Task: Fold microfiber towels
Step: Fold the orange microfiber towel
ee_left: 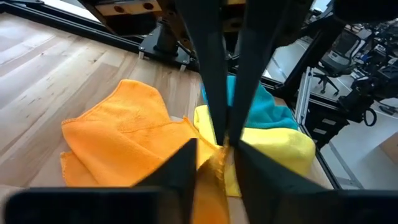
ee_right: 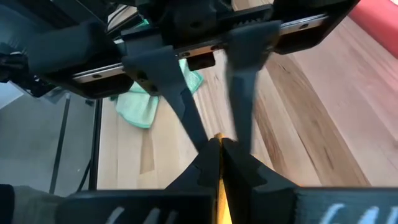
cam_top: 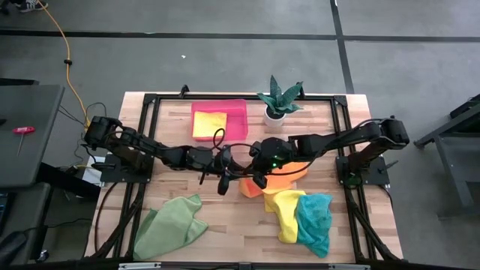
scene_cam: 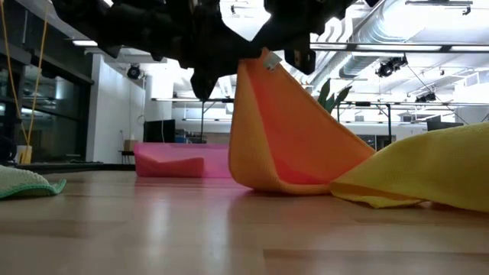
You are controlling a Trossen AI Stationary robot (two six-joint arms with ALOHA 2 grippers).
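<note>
The orange towel (scene_cam: 286,130) is raised by one corner (scene_cam: 264,59). Its lower fold (scene_cam: 275,183) rests on the table beside the yellow towel (scene_cam: 428,168). My right gripper (ee_right: 219,147) is shut on that corner at the table's middle (cam_top: 259,177). My left gripper (ee_left: 215,167) faces it from the table's left (cam_top: 225,178). Its fingers stand narrowly apart on either side of the orange edge, just beneath the right fingers. A teal towel (cam_top: 315,221) lies against the yellow one. A green towel (cam_top: 171,225) lies at the near left. My right gripper pinches the orange towel's raised corner (ee_right: 218,139) between its two fingertips, slanting down from the table's right. The cloth hangs slack below, with its lower fold on the table. My left gripper has the towel's edge (ee_left: 211,177) between its fingers; whether they touch it I cannot tell.
A pink tray (cam_top: 238,112) holding a folded yellow towel (cam_top: 209,124) stands at the far side. Next to it is a potted plant (cam_top: 279,101). Bare wood lies between the green towel and the yellow one along the near edge.
</note>
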